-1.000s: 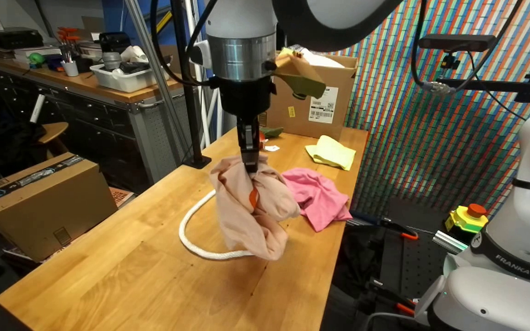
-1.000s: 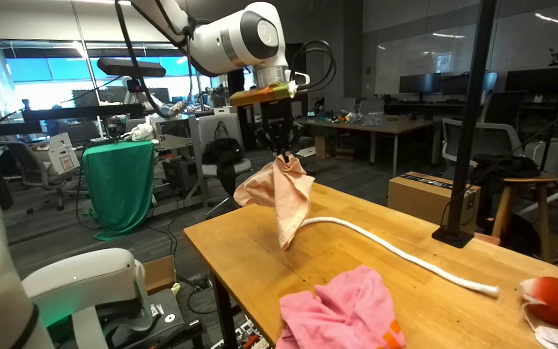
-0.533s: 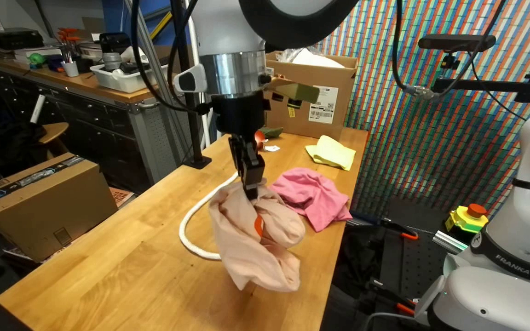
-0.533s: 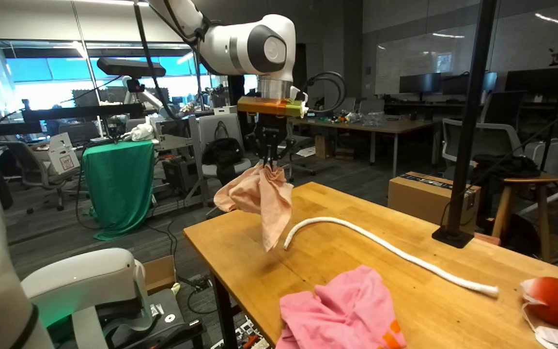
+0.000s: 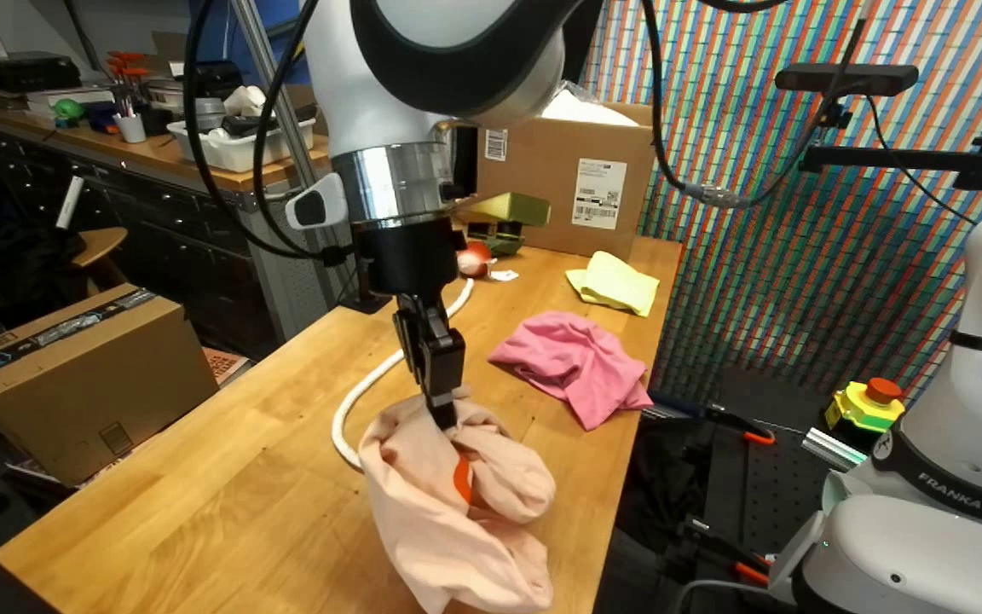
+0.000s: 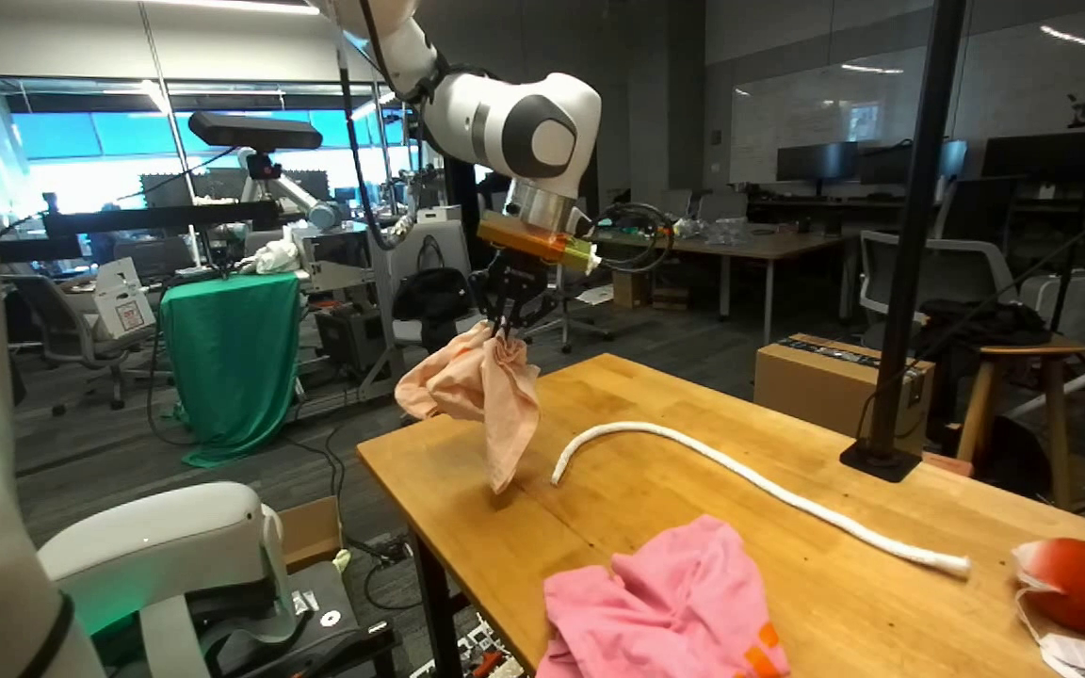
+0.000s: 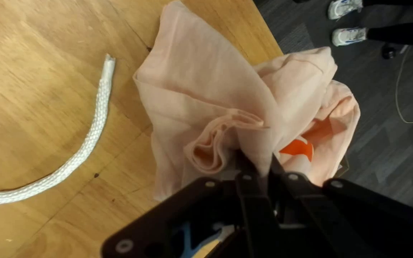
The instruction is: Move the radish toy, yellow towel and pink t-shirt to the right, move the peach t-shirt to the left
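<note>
My gripper (image 5: 442, 418) is shut on a bunched part of the peach t-shirt (image 5: 457, 520), whose folds hang below the fingertips. An orange patch shows on this cloth in the wrist view, where the peach t-shirt (image 7: 206, 79) fills the middle and reaches past the table's edge. Whether its lowest corner touches the wood, I cannot tell. The pink t-shirt (image 6: 665, 612) lies crumpled by the table's long edge. Behind it in an exterior view rests the folded yellow towel (image 5: 615, 283). The radish toy (image 6: 1084, 584), red with a white end and a tag, sits farther off along the table.
A white rope (image 6: 759, 480) curves over the wooden table (image 6: 618, 490). A black post (image 6: 914, 235) stands at one table edge. At the table's far end is a large cardboard box (image 5: 576, 170). A person's shoes (image 7: 348, 36) show on the floor beyond the edge.
With the peach t-shirt still in its grip, my gripper has moved toward the table end away from the big box, away from the rope and pink t-shirt. The rope's end has come into sight.
</note>
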